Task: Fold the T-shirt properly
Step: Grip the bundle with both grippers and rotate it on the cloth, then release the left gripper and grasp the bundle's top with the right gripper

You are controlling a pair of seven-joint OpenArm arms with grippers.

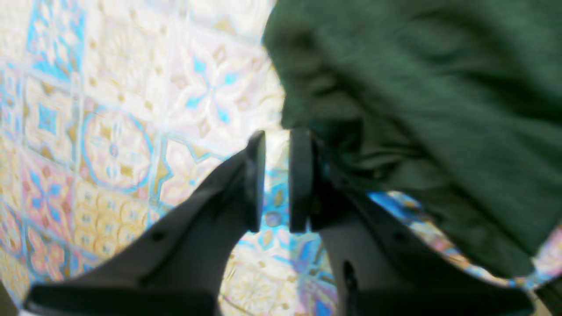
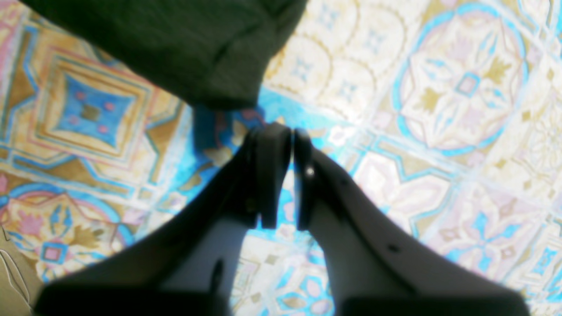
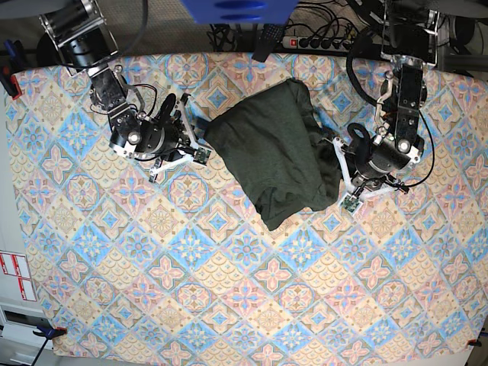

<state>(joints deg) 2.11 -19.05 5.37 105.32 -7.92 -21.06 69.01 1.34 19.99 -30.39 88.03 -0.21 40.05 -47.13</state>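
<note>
- The T-shirt (image 3: 278, 156) lies folded in a bundle on the patterned tablecloth (image 3: 229, 290), between the two arms.
- The left gripper (image 1: 277, 182) is beside the shirt's edge; its jaws stand slightly apart and seem empty, though the picture is blurred.
- The right gripper (image 2: 292, 175) is almost closed, holding nothing, near the shirt's corner.

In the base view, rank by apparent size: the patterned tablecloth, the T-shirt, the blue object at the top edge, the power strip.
1. Patterned tablecloth, filling most of the view.
2. T-shirt.
3. Blue object, partly cut off by the frame, so its full size is unknown.
4. Power strip, partly hidden by cables.
</note>
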